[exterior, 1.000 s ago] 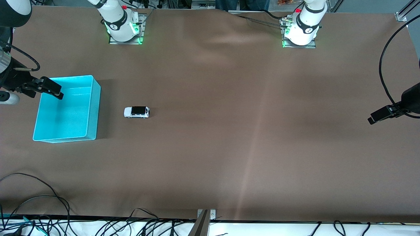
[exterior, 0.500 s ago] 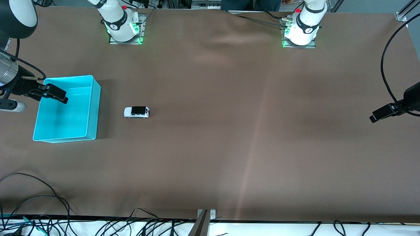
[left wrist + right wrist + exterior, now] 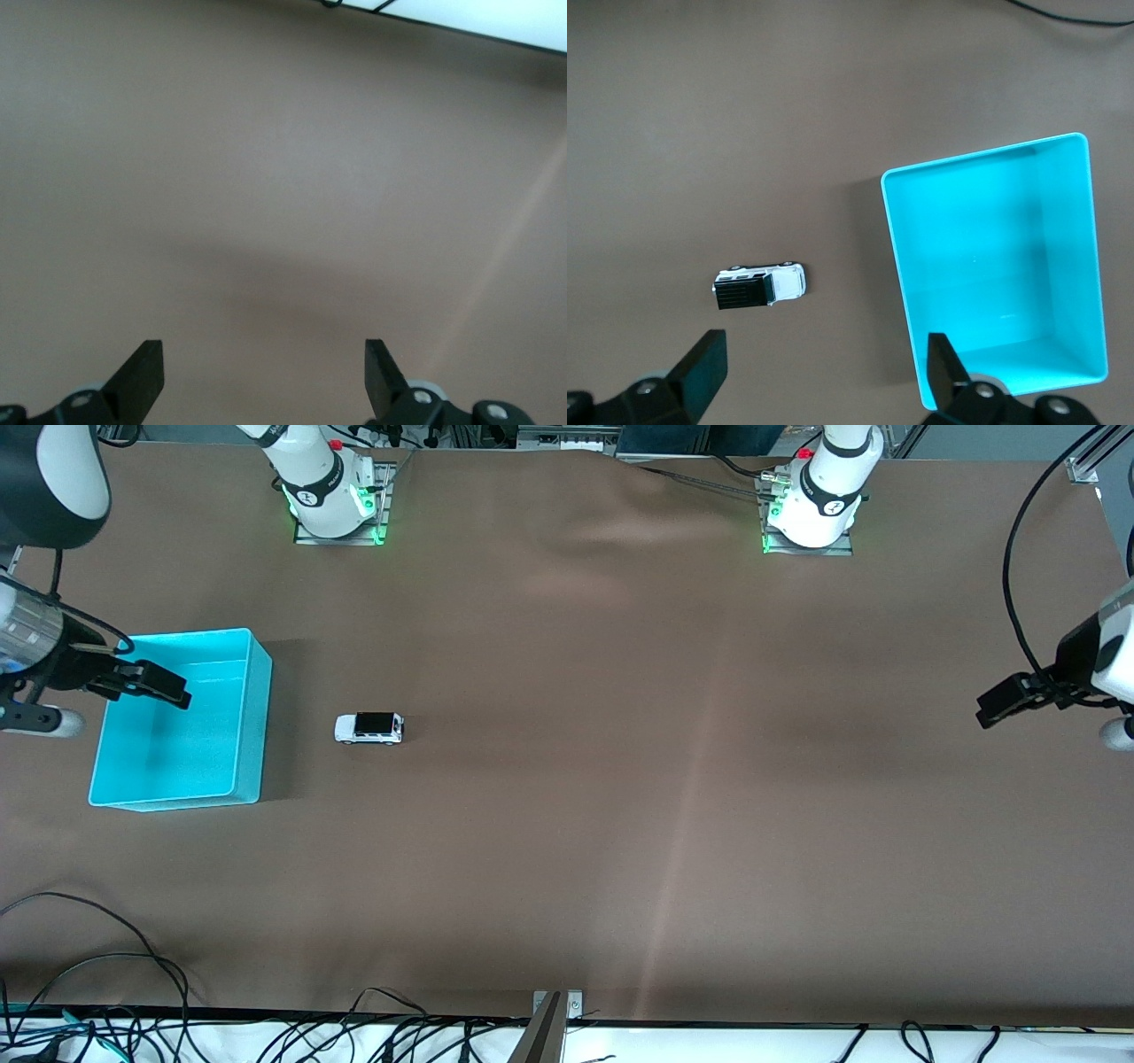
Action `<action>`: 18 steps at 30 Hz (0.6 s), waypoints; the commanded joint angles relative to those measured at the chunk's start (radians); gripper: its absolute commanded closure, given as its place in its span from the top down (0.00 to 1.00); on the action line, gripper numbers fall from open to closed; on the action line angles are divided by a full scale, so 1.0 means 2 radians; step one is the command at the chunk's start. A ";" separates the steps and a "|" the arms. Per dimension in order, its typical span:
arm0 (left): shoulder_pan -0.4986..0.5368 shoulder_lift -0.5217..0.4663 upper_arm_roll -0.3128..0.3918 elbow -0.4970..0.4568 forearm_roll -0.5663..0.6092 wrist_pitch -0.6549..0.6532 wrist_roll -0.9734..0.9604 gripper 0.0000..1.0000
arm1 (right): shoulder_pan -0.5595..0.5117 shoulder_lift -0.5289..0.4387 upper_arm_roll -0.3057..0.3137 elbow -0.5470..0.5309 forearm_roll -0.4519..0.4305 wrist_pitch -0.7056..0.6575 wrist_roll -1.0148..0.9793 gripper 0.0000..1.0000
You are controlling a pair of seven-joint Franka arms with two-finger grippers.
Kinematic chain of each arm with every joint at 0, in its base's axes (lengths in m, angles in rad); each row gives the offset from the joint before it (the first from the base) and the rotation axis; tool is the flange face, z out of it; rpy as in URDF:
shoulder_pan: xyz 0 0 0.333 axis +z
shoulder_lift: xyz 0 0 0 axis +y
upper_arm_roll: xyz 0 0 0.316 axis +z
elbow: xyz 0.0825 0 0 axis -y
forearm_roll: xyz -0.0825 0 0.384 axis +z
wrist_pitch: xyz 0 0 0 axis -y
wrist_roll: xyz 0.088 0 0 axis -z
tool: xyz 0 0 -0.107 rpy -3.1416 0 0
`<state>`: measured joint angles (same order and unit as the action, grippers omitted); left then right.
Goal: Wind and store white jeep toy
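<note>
The jeep [image 3: 369, 728] sits on the table beside the bin [image 3: 252, 717], untouched. My right gripper [image 3: 164, 689] hangs spread over the bin; my left gripper [image 3: 997, 710] waits spread, well apart. Clumsy pinching could roll it away.

table [image 3: 620, 779]: brown cover | cables [image 3: 89, 974]: black, at its nearest edge

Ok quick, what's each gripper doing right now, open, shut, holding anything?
Left gripper: open, empty, over bare table at its own end.
Right gripper: open, empty, over the cyan bin.
</note>
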<state>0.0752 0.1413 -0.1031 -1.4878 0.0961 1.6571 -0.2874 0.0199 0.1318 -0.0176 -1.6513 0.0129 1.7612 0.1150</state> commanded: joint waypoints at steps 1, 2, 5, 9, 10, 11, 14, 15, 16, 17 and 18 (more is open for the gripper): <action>-0.047 -0.044 0.045 -0.055 -0.015 0.002 0.015 1.00 | -0.002 -0.019 0.006 -0.069 0.004 0.053 0.005 1.00; -0.047 -0.047 0.045 -0.059 -0.017 0.002 0.015 1.00 | -0.001 -0.020 0.007 -0.079 0.003 0.062 0.005 1.00; -0.044 -0.050 0.045 -0.062 -0.036 0.002 0.018 1.00 | -0.001 -0.024 0.010 -0.108 0.004 0.095 0.006 1.00; -0.041 -0.050 0.050 -0.061 -0.056 0.002 0.038 1.00 | -0.001 -0.037 0.017 -0.163 0.004 0.154 0.047 1.00; -0.041 -0.050 0.050 -0.061 -0.060 0.002 0.042 1.00 | -0.001 -0.039 0.019 -0.178 0.004 0.170 0.067 1.00; -0.040 -0.050 0.050 -0.061 -0.062 0.002 0.044 1.00 | -0.001 -0.042 0.021 -0.191 0.004 0.183 0.082 1.00; -0.041 -0.048 0.049 -0.061 -0.063 0.002 0.046 1.00 | -0.001 -0.044 0.032 -0.224 0.004 0.221 0.108 1.00; -0.041 -0.047 0.048 -0.061 -0.063 0.002 0.046 1.00 | -0.001 -0.046 0.034 -0.233 0.004 0.230 0.110 1.00; -0.041 -0.045 0.047 -0.060 -0.063 0.002 0.046 1.00 | -0.001 -0.046 0.035 -0.241 0.004 0.237 0.110 1.00; -0.042 -0.042 0.047 -0.058 -0.063 0.002 0.046 1.00 | -0.001 -0.047 0.036 -0.248 0.004 0.243 0.111 1.00; -0.042 -0.039 0.046 -0.057 -0.063 0.002 0.046 1.00 | -0.001 -0.046 0.036 -0.253 0.004 0.246 0.113 1.00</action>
<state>-0.0027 0.0707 -0.0137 -1.5830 -0.0021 1.6564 -0.2264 0.0226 0.0987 0.0360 -2.0358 0.0132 2.1729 0.3009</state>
